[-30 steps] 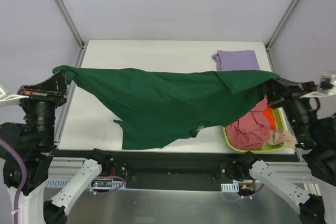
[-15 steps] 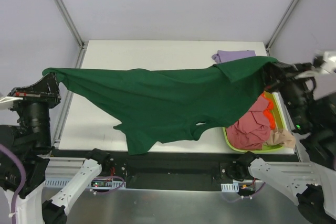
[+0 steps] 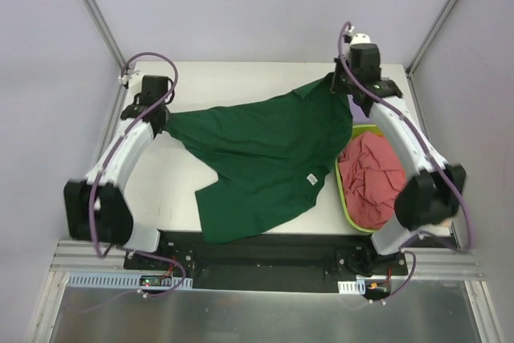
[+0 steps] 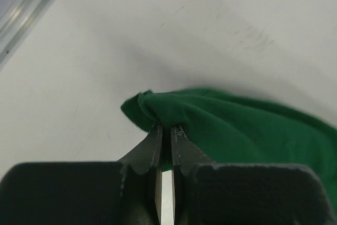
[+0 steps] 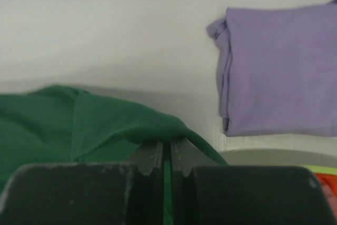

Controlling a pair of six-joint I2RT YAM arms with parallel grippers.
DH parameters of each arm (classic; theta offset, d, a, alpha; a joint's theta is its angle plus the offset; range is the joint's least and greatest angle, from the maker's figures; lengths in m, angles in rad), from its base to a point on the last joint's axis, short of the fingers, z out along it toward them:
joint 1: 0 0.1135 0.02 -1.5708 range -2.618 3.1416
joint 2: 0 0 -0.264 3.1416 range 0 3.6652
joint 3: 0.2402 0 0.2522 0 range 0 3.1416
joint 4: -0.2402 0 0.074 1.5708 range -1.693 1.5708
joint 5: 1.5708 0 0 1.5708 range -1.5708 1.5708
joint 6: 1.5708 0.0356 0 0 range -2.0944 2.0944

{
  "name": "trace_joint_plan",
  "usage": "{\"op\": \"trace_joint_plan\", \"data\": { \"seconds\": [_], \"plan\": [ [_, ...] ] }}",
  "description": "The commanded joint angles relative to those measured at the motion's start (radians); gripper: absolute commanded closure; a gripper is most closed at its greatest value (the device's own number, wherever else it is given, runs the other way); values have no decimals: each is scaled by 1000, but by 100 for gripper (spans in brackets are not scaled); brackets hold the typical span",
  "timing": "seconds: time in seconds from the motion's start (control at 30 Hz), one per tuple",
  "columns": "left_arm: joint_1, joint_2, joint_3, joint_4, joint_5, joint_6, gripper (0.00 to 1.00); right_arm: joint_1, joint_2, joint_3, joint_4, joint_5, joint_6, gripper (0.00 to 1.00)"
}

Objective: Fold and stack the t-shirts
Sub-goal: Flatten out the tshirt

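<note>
The large dark green t-shirt is held spread over the white table, its lower part reaching the near edge. My left gripper is shut on its left corner, which bunches at the fingertips in the left wrist view. My right gripper is shut on its far right corner, well above the table in the right wrist view. The folded lilac-purple t-shirt lies just right of that gripper. The pinkish-red t-shirt is crumpled in the basket. The beige t-shirt is hidden.
The lime-green plastic basket stands at the table's right side, touching the green shirt's right edge. The right arm reaches over the basket. Metal frame posts rise at the table's far corners.
Both arms have swung from the near sides out over the table. The green shirt, held stretched in the air before, now lies on the table only with its lower part, still held up at both corners.
</note>
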State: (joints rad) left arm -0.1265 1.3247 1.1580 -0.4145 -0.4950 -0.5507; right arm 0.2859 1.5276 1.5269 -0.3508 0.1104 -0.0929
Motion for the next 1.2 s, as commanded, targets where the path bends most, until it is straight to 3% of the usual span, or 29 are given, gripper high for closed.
{"op": "trace_joint_plan", "data": {
  "seconds": [0.0,0.1,0.2,0.27,0.33,0.37,0.43,0.57,0.67,0.83,0.97,1.17],
  "plan": [
    [56,229,123,16,113,6,100,-50,239,169,75,-100,47,99],
    [62,362,193,16,136,15,100,-63,440,333,39,-141,35,99],
    [70,436,230,16,144,26,100,-62,609,475,-9,-144,1,90],
    [74,462,230,16,160,25,100,-63,675,567,-52,-152,-16,70],
    [79,482,229,16,177,23,100,-62,710,633,-109,-164,-39,33],
    [79,487,223,14,180,20,100,-60,710,648,-131,-163,-45,20],
    [80,484,209,16,190,12,100,-45,671,629,-160,-152,-76,1],
    [80,441,151,16,200,-15,100,27,466,434,-188,-33,-151,4],
    [82,389,80,16,199,-49,100,126,274,178,-208,2,-111,4],
    [102,298,-59,13,200,-98,100,318,17,-270,-154,-185,132,4],
    [110,236,-147,14,226,-110,100,455,-17,-454,-109,-242,252,4],
    [110,200,-204,14,265,-143,100,484,92,-485,-100,-224,282,4]
  ]
}}
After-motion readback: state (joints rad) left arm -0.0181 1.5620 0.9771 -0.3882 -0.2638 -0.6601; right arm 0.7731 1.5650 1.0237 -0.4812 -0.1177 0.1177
